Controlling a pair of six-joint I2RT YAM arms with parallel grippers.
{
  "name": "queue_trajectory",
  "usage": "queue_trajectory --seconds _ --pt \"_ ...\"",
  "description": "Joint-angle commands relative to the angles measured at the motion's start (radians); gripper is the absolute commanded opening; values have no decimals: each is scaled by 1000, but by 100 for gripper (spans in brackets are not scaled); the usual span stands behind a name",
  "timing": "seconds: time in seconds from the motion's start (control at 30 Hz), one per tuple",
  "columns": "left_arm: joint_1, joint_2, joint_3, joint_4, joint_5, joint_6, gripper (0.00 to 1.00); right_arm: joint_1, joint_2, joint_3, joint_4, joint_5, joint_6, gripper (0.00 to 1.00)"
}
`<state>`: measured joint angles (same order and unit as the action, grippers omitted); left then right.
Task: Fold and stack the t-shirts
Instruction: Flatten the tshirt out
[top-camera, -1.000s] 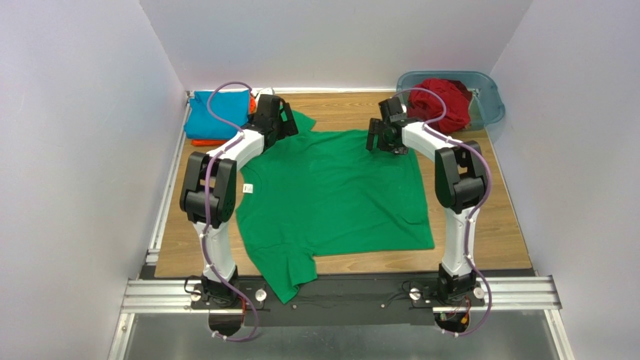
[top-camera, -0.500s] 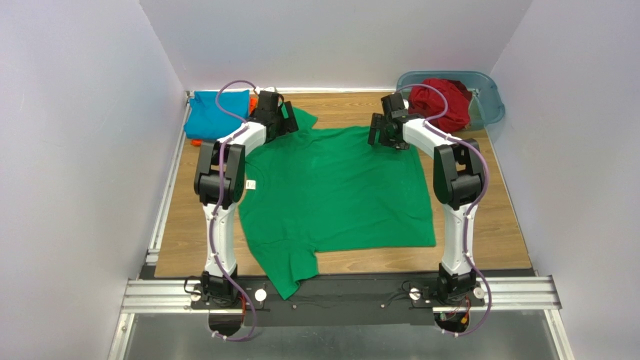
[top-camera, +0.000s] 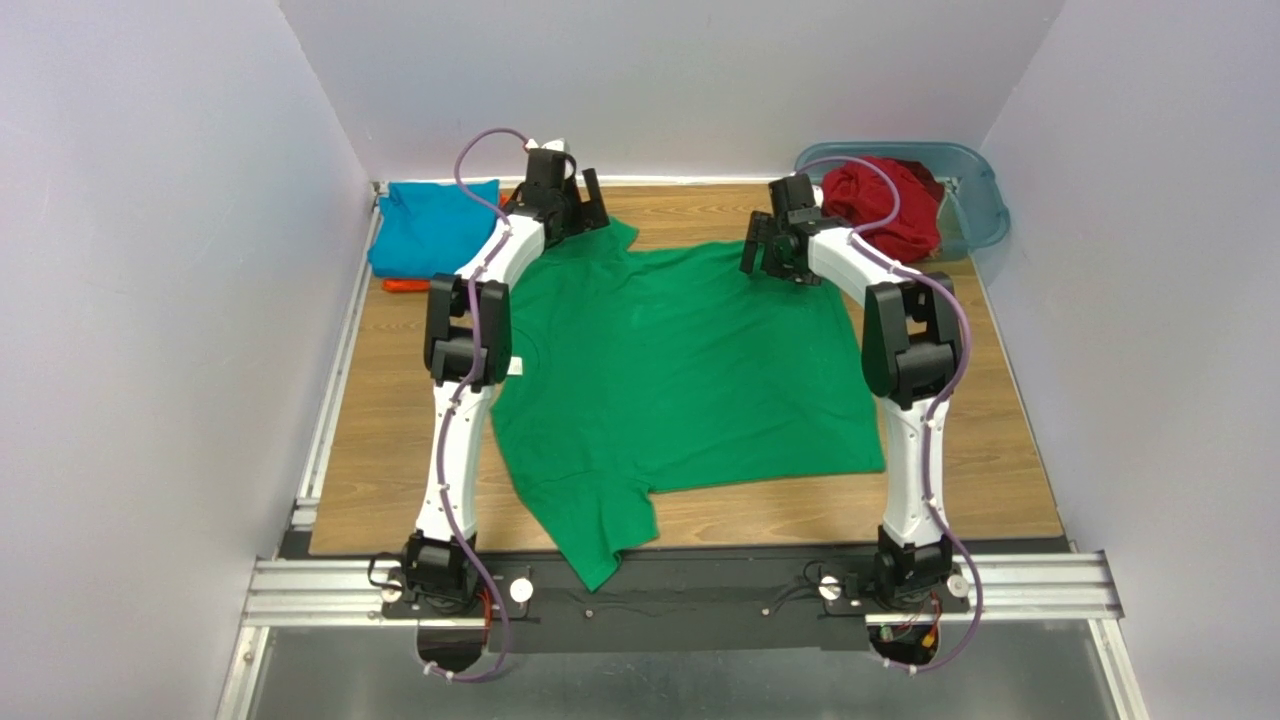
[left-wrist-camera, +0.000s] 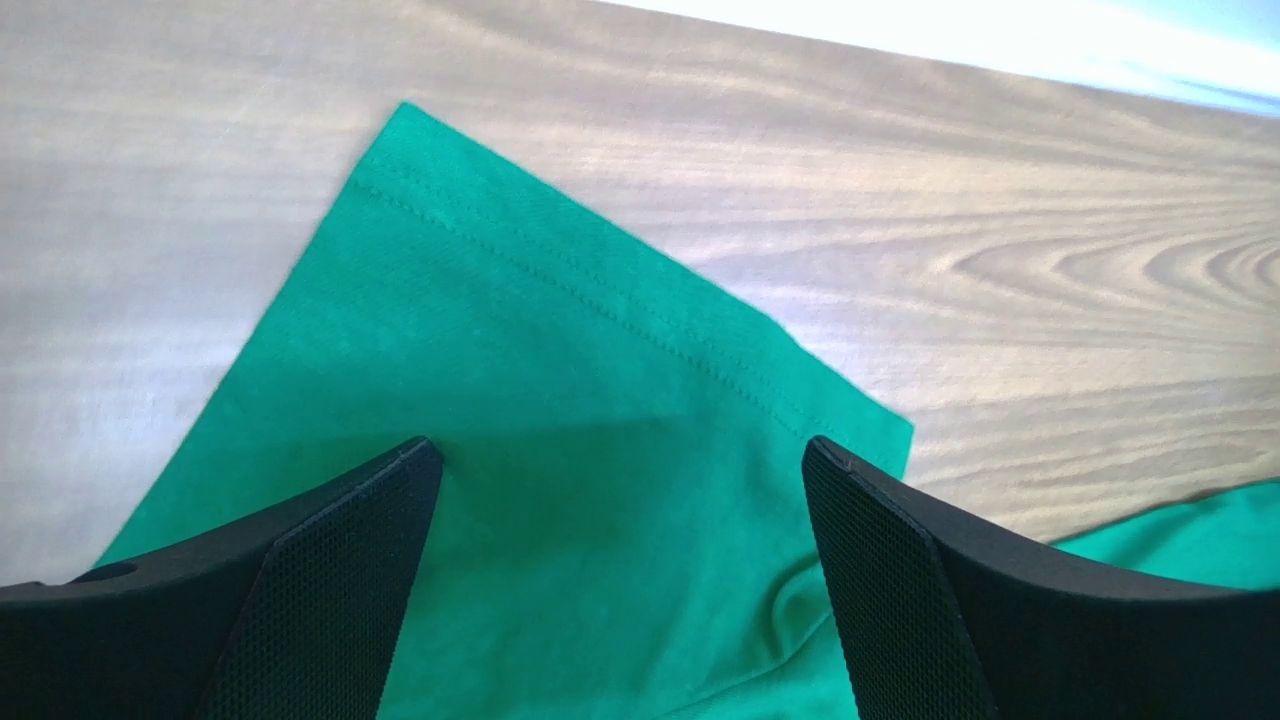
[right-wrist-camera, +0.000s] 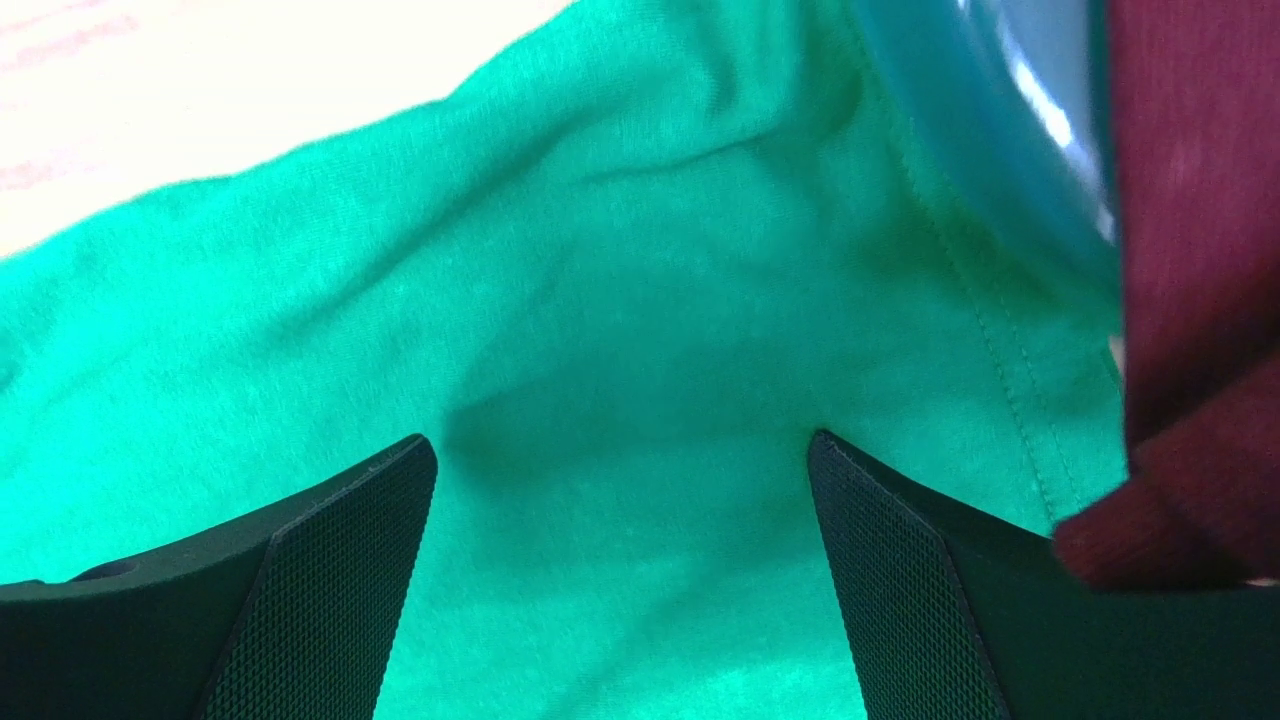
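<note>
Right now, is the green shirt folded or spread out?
Spread out. The green shirt lies flat on the table, both sleeves sticking out, nothing folded over.

We see bright, even overhead light. A soft shadow lies on the green t-shirt (left-wrist-camera: 601, 495); glare washes out the desk (right-wrist-camera: 90, 90).

Orange shirt (top-camera: 403, 285) mostly hidden beneath teal-blue shirt (top-camera: 433, 225).

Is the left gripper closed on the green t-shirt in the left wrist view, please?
No, the fingers of the left gripper stand wide apart over the green t-shirt, whose sleeve lies flat on the table.
</note>
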<state>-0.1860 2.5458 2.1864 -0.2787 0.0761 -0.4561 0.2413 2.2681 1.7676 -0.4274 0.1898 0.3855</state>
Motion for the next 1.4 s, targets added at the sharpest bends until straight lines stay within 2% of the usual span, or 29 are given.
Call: queue_trajectory --seconds 0.0,0.17,0.2,0.37,0.5,0.6,0.73,0.83,0.87,0.97,1.03,1.1,1.17,1.2,1.27,1.37 --pt "20 83 91 -56 91 -1 99 -16 82 29 -19 -35 -4 100" --pt "40 122 113 96 220 -55 99 -17 93 46 -19 -44 12 100" --pt "43 134 133 146 243 -65 99 -19 85 40 -19 -49 19 100" --pt "52 243 302 182 271 -124 99 -19 68 27 -19 -50 1 100" --pt "56 232 294 274 260 -153 99 -20 47 30 -19 -35 -23 100" --pt "56 200 303 274 269 -154 99 -20 10 47 -20 -73 -45 100" --pt "49 59 230 274 246 -119 99 -22 -74 50 -20 -87 -65 100" --pt "40 -175 57 268 215 -57 99 -20 -171 -34 -19 -101 -57 100" --pt "34 -227 -61 263 200 -44 99 -20 -226 -61 -19 -107 -51 100" --pt "31 -405 -227 227 191 -27 99 -19 -310 -163 -19 -124 -24 100" --pt "22 -497 -412 208 168 -29 99 -19 -393 -272 -19 -141 -2 100" --pt "7 -637 -611 222 111 -27 99 -19 -448 -344 -16 -165 16 100" --pt "-24 -771 -748 243 68 -42 99 -16 -530 -443 -10 -173 38 100" --pt "-42 -848 -874 269 47 -58 99 -14 -583 -501 -10 -176 44 100" --pt "-53 -910 -1035 312 36 -76 99 -14 -636 -562 -10 -181 50 100" --pt "-55 -984 -1151 349 24 -102 98 -14 -714 -674 -8 -176 56 100"
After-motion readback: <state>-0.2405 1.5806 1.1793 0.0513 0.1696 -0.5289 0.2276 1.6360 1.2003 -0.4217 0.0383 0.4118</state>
